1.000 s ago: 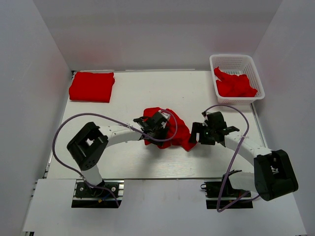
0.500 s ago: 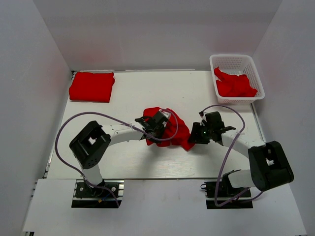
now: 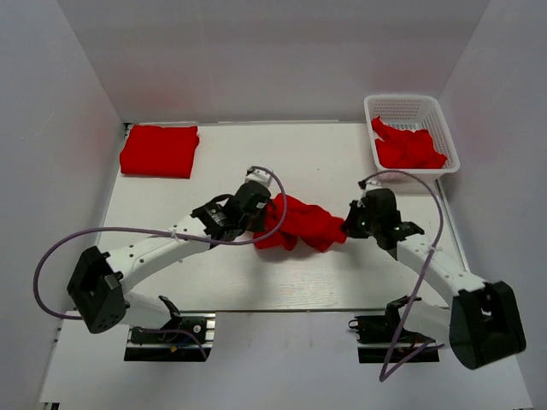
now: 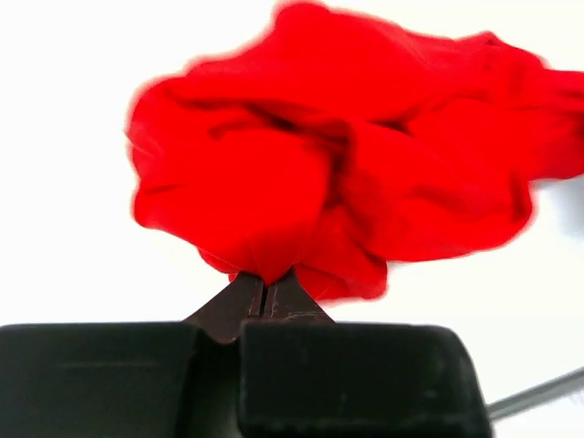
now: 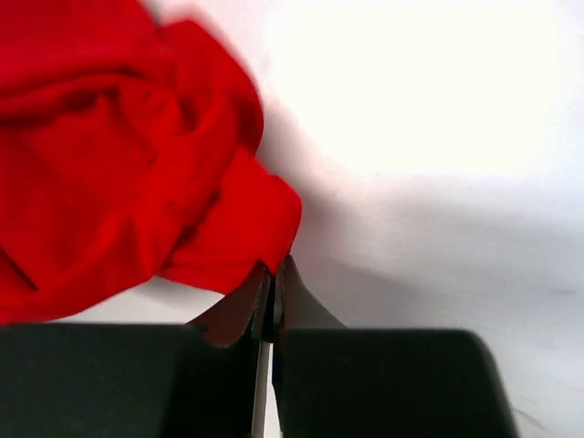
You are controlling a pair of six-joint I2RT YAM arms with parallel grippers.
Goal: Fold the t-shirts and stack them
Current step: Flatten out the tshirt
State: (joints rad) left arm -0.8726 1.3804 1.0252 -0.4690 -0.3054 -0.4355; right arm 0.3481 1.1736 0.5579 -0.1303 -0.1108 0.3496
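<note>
The left gripper (image 4: 265,285) is pinching a fold of the crumpled red t-shirt (image 3: 301,224), its jaws pressed together on the cloth at the shirt's left end. The right gripper (image 5: 274,270) is gripping the shirt's right end in the same way, jaws closed on a small tuck of fabric. Between the two, the shirt is hanging in a rumpled band across the middle of the table (image 3: 325,166); whether it is touching the surface is unclear. A folded t-shirt (image 3: 160,150) is lying flat at the table's far left corner. At the far right corner a white lattice basket (image 3: 410,104) is sitting, holding more red t-shirts (image 3: 408,150) in a loose heap.
</note>
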